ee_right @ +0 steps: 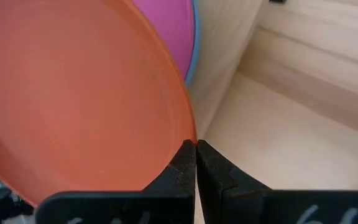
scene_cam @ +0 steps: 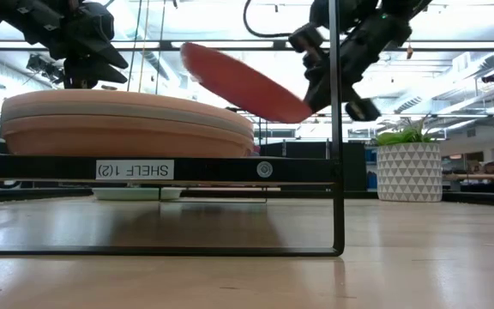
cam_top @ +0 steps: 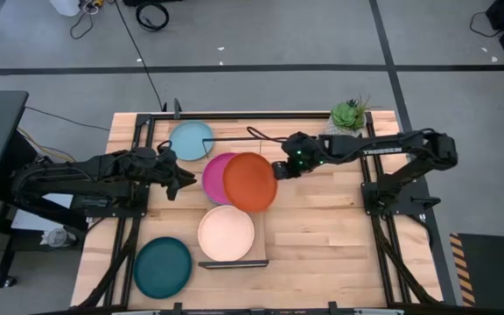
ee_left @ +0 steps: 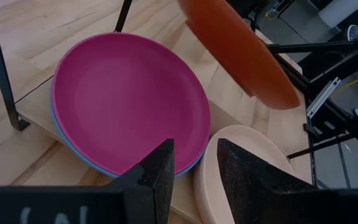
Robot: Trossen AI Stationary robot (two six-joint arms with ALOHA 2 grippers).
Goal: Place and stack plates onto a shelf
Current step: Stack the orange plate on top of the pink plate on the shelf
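An orange plate hangs tilted in the air over the magenta plate, with my right gripper shut on it. The magenta plate lies on a blue one on the pale wood shelf. Nearer on the shelf, a peach plate tops a stack. A light blue plate and a dark teal plate rest flat on the table. My left gripper is open and holds nothing, hovering at the magenta plate's left side. My right gripper pinches the orange plate's rim between its two fingers, on the plate's right edge, reaching in angled down from the table's right. The plate is lifted clear and tilted, above the magenta plate and the shelf.
The shelf's black wire frame stands upright at the near right corner, with a label bar along the front. A potted green plant sits at the table's far right. Bare tabletop lies right of the shelf.
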